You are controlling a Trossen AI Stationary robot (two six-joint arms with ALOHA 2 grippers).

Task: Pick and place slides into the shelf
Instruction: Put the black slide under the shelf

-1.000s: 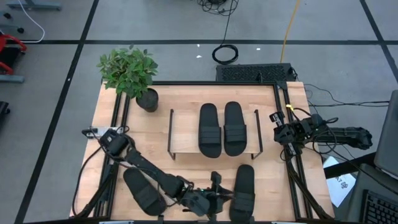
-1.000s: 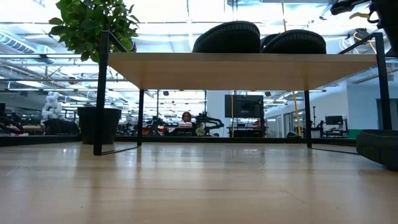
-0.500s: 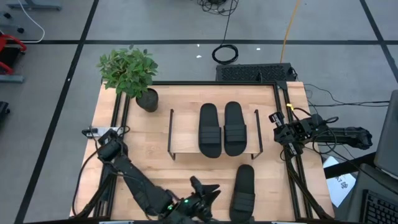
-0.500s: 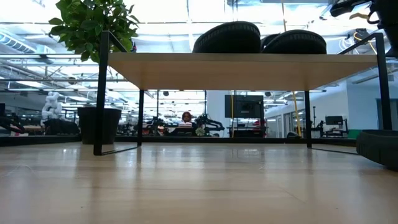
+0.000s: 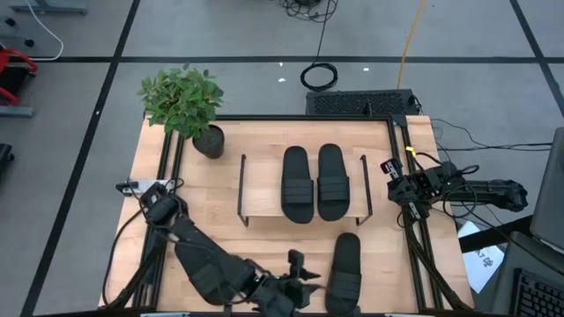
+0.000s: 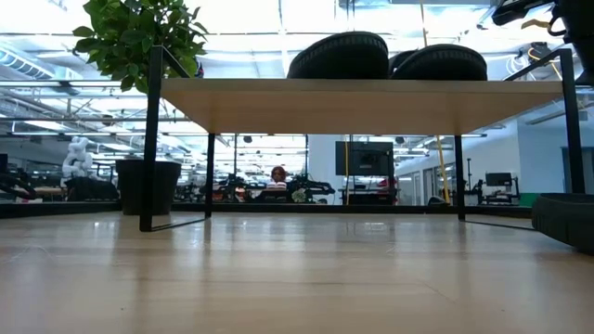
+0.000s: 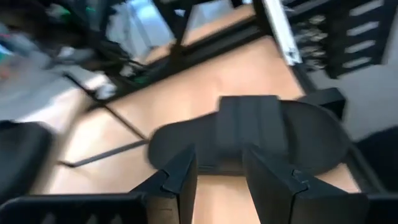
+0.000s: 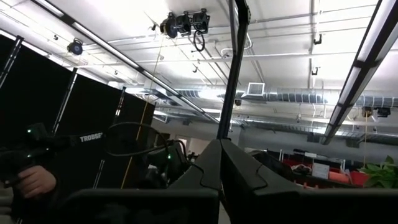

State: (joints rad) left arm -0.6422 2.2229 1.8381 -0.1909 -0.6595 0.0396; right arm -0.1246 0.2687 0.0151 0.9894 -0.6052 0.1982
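The left pincer (image 7: 217,177), part open and empty, hovers well above the near tabletop (image 5: 264,238) edge facing a slide (image 7: 249,134). Straddle its strap before closing. Two slides (image 5: 315,182) already top the shelf (image 5: 260,189).

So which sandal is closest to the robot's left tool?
The right-hand sandal of the two on the table, just beside the left tool. Two others sit farther away on the shelf.
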